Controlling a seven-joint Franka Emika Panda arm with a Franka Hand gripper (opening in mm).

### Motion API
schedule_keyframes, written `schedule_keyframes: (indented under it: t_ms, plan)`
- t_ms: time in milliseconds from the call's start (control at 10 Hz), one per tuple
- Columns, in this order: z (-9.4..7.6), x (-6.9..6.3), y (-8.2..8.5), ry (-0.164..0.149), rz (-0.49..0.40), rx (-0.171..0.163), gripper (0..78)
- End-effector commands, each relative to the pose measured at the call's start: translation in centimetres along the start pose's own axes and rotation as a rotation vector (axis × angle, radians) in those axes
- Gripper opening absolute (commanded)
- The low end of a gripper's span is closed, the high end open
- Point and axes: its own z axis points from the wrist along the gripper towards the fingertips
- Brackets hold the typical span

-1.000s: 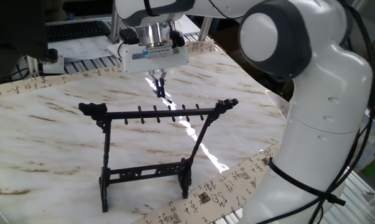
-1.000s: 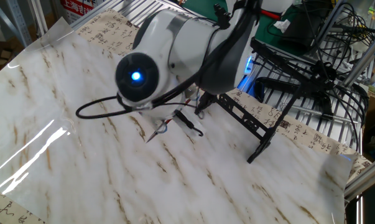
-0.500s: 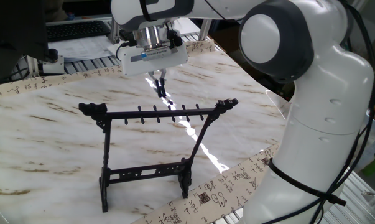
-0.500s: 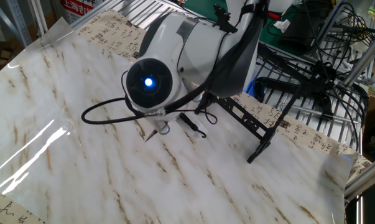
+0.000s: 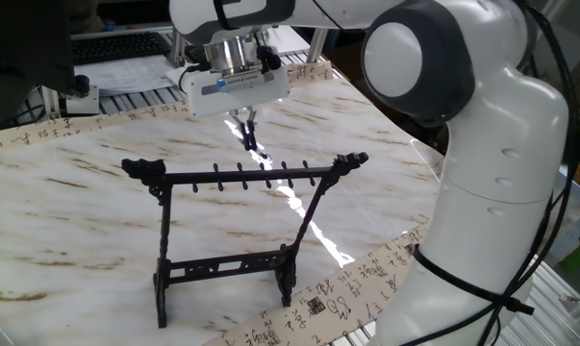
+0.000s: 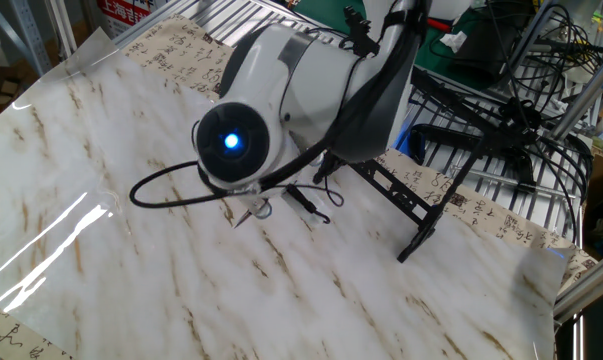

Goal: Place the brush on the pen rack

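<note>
Where the white, brown-veined marble tabletop (image 5: 78, 211) spreads under a glossy clear sheet, bordered by strips of paper printed with calligraphy (image 5: 357, 288). Looming at the right of one fixed view, filling the middle of the other: the bulky white Franka arm (image 5: 501, 173), with a glowing blue light on one joint. Standing upright on the marble, the black frame pen rack (image 5: 241, 177), long top bar studded with small pegs, curled ends, two legs and a lower crossbar; seen end-on in the other fixed view, just beside the arm. Hanging above the tabletop behind the rack, the gripper (image 5: 245, 125), fingers pointing down and drawn narrow. Pinched there, a thin black calligraphy brush (image 6: 303, 197), raised a little off the marble, slanting, a small loop visible at one end; well short of the rack's pegs, none of which carries anything.
</note>
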Motion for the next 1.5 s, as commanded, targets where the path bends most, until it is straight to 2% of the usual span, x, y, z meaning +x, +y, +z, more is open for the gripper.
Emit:
schedule_keyframes:
  t_ms: [100,200,300,400,800,1500]
  plan:
    - [0.5,1.4,-0.4,0.014,0.013,-0.054,1.1]
    - [0.6,1.7,-0.4,0.011,0.017,-0.058,1.1]
    - [0.4,2.8,-0.5,0.016,0.026,-0.059,1.1]
    - [0.3,3.1,-0.5,0.024,0.03,-0.063,1.1]
    - [-0.4,6.3,-1.4,0.064,0.017,-0.066,1.1]
    - [-0.9,8.1,-2.7,0.069,-0.041,-0.073,1.1]
